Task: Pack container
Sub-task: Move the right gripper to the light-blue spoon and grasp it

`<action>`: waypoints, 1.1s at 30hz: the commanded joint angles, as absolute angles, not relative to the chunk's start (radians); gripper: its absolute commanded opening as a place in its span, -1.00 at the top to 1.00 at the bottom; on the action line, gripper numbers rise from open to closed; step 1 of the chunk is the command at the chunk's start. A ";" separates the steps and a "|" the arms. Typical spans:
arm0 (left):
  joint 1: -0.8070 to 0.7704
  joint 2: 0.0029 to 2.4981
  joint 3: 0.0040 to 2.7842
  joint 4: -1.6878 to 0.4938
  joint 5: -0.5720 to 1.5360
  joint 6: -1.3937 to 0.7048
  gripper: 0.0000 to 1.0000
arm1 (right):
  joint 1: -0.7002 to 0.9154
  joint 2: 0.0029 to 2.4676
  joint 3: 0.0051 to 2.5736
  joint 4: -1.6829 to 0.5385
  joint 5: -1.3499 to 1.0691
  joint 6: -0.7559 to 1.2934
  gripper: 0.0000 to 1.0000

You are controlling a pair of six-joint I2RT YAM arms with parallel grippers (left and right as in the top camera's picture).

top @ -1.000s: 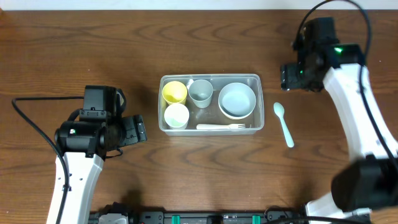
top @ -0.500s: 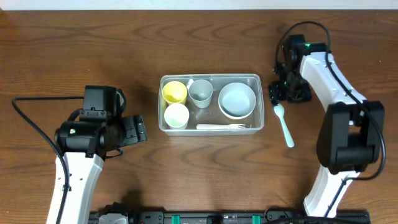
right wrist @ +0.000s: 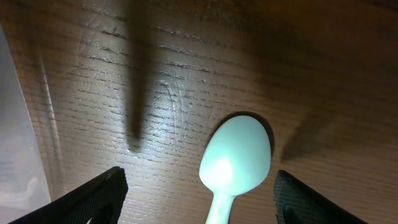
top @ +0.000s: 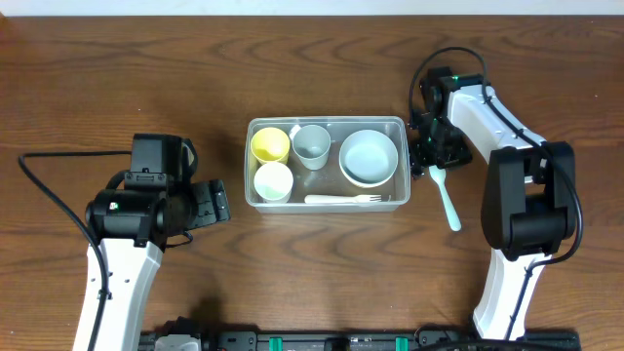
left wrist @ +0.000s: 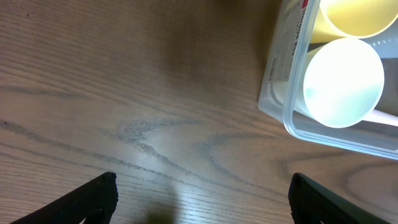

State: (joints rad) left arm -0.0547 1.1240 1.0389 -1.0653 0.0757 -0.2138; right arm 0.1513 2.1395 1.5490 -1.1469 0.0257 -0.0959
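The clear container (top: 327, 122) stands mid-table. Inside it are a yellow cup (top: 270, 144), a white cup (top: 273, 181), a grey cup (top: 312, 144), a pale blue bowl (top: 369, 156) and a white fork (top: 343, 200). A mint spoon (top: 447, 195) lies on the wood just right of it. My right gripper (top: 432, 156) hangs low over the spoon's bowl end. In the right wrist view the gripper (right wrist: 199, 186) is open, its fingers either side of the spoon (right wrist: 236, 155) without touching it. My left gripper (top: 210, 205) is open and empty, left of the container (left wrist: 280, 93).
The container's right wall (right wrist: 15, 155) is close beside my right gripper's left finger. The white cup (left wrist: 342, 84) and yellow cup (left wrist: 354, 15) fill the container's left end. Bare wood lies under the left gripper (left wrist: 203, 186). Black cables trail at the far left (top: 39, 185).
My right arm has swung in from the back right and come down over the spoon's bowl end. The container has shifted slightly to the left. The left arm has stayed still.
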 commanded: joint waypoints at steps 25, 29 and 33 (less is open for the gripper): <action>-0.051 1.123 1.039 -1.068 0.079 -0.223 -0.76 | 0.115 2.148 1.387 -1.035 0.026 -0.101 -0.40; -0.051 1.123 1.039 -1.068 0.079 -0.223 -0.76 | 0.115 2.148 1.387 -1.024 0.026 -0.082 -0.25; -0.051 1.123 1.039 -1.068 0.079 -0.223 -0.76 | 0.115 2.148 1.387 -1.020 0.026 -0.067 -0.01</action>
